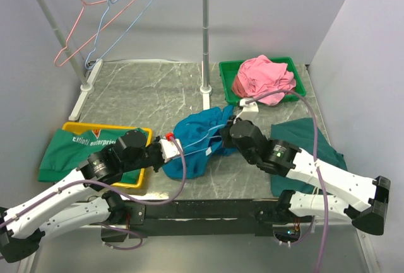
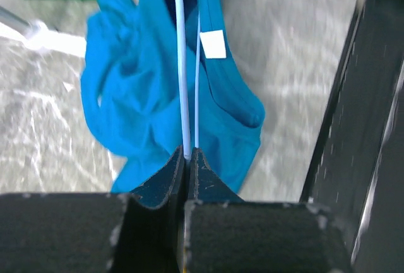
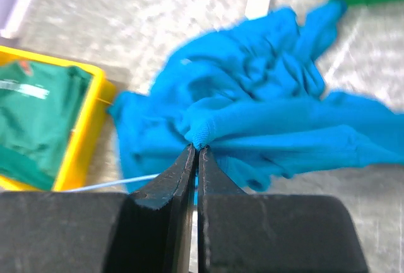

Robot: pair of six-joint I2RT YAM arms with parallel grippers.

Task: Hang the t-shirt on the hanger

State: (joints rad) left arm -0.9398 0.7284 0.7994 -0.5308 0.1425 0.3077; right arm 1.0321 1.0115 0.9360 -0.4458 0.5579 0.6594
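The teal-blue t-shirt (image 1: 196,140) lies crumpled at the table's middle front. It also shows in the left wrist view (image 2: 139,96), with its white label (image 2: 213,44), and in the right wrist view (image 3: 265,96). A thin light-blue wire hanger (image 2: 183,65) runs into the shirt's opening; its wire shows faintly from above (image 1: 211,132) and in the right wrist view (image 3: 107,185). My left gripper (image 1: 172,145) (image 2: 189,153) is shut on the hanger's wire at the shirt's left edge. My right gripper (image 1: 226,133) (image 3: 197,148) is shut on a ribbed fold of the t-shirt.
A clothes rack (image 1: 205,33) stands at the back with a pink-red hanger (image 1: 76,27) and another light-blue hanger (image 1: 120,21). A yellow tray (image 1: 144,132) holds a dark green shirt (image 1: 69,147). Another dark green shirt (image 1: 303,140) lies right. A green basket (image 1: 297,81) holds a pink garment (image 1: 262,77).
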